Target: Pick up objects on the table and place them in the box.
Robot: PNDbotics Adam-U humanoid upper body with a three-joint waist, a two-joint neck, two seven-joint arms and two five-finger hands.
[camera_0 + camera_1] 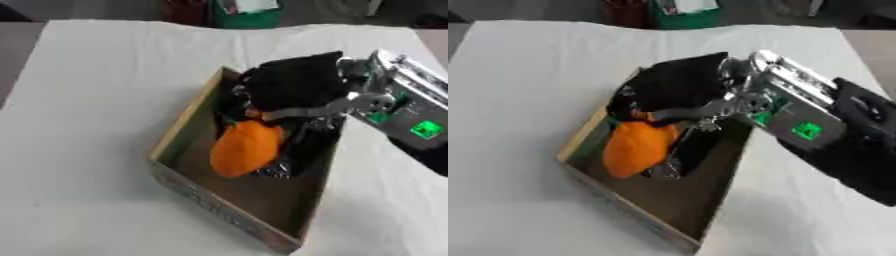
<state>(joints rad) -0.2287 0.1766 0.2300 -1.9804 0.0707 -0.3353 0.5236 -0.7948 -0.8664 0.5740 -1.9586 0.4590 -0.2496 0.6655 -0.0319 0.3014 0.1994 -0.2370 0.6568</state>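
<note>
A shallow cardboard box [179, 189] lies askew in the middle of the white table. My right hand [293, 82] reaches in from the right and hangs over the box's far end, its silver fingers curled round an orange object [246, 146] that hangs down inside the box. The orange object looks soft and rounded, its top hidden under the hand. Dark shiny wrappers [282, 167] lie in the box beside and below it. My left hand does not show in either view.
A green container [246, 12] stands beyond the table's far edge. White cloth [87, 100] covers the table all round the box. My right forearm [798, 117], silver with green lights, crosses the box's right rim.
</note>
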